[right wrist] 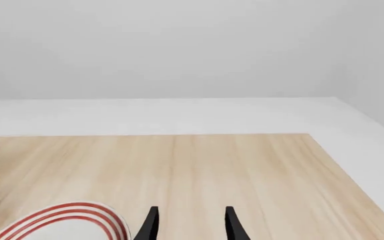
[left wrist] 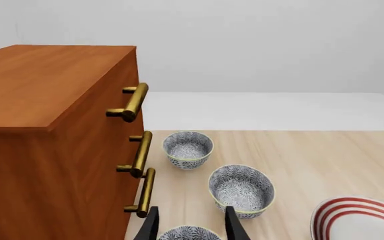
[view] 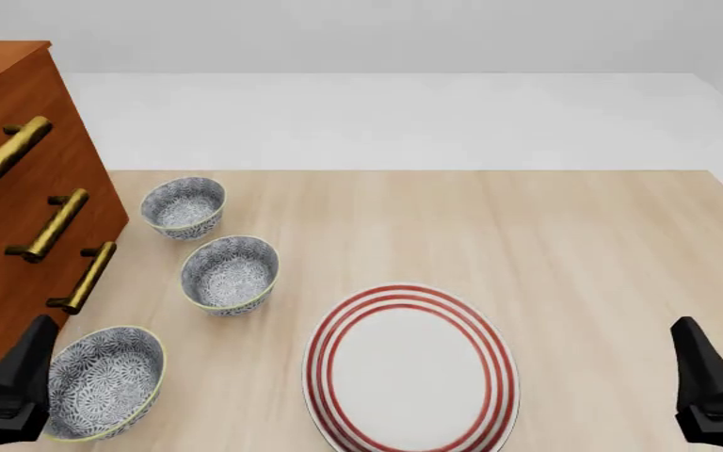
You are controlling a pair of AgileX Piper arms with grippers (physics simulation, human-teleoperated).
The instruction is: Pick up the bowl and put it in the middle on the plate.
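Blue-grey and white floral glaze, thin yellow-green rim: the bowl (view: 104,381), small, round and deep, upright on the bench (view: 525,235) at its near left corner, just beside the left gripper (left wrist: 190,226); judged the task's bowl because it is the one that arm's wrist view frames between the parted jaws, which hold nothing; two look-alike bowls, a middle bowl (view: 230,273) and a far bowl (view: 184,205), stand beyond it in a loose row along the cabinet front, each apart from its neighbour.

Plate (view: 412,369): large, flat, round, white, three concentric red rings near the rim; lies bare near the bench's front centre, to the right of the bowl and apart from it; its plain centre is the evident target, and the short sideways carry favours the left arm.

Right gripper (right wrist: 188,225): jaws apart, empty, over bare bench right of the plate; seemingly idle.

Cabinet (view: 10,217): orange-brown wood, smooth faces, three brass bar handles (view: 54,226); it crowds the bowl's left side, so an approach from above looks safest.

Bench: pale wood grain, matte.
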